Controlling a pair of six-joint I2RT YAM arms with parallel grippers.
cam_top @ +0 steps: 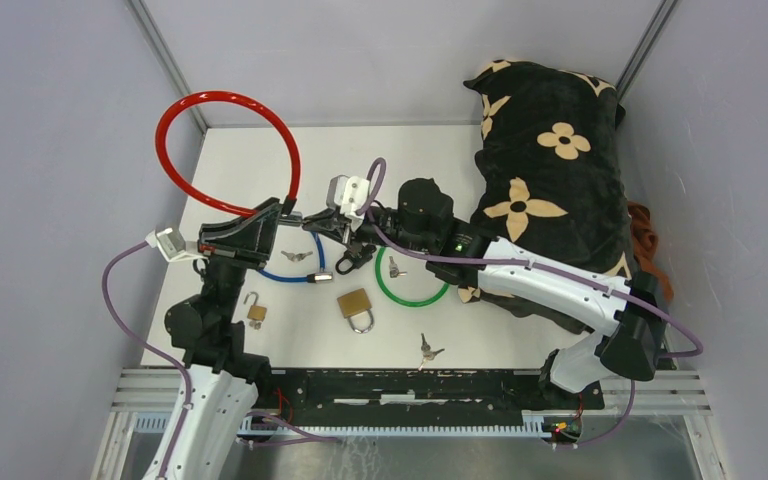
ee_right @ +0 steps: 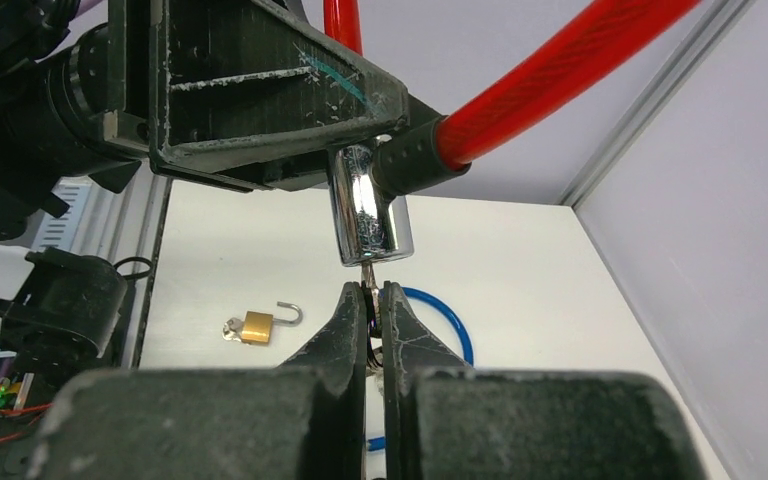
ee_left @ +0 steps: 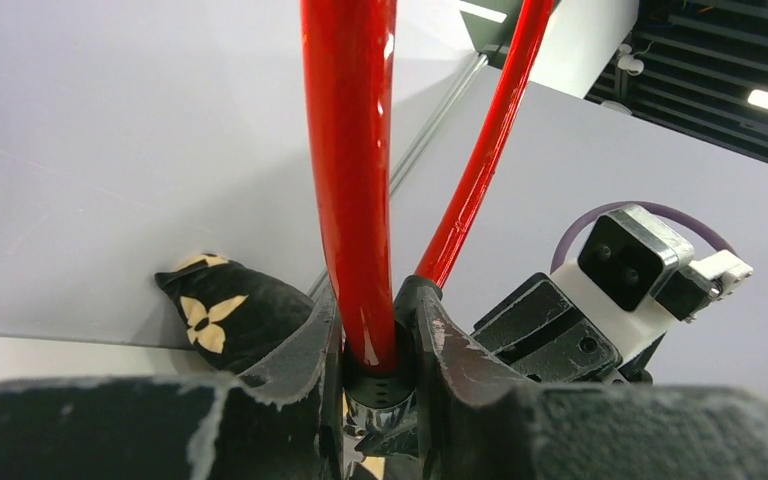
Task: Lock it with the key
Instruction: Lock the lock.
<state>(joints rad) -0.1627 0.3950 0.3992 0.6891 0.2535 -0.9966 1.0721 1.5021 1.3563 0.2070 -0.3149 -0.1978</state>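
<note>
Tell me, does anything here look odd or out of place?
The black flowered cushion in the far right corner looks out of place here. The small brass padlock at the near left lies with its shackle open.

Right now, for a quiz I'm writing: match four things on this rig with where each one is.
Things: 1 red cable lock; 2 key; 3 small brass padlock; 4 green cable lock.
Places: A on the table, shackle open; B clamped in the left gripper; C on the table, by the right arm; D pinched in the right gripper.
Pairs: 1-B, 2-D, 3-A, 4-C.
</note>
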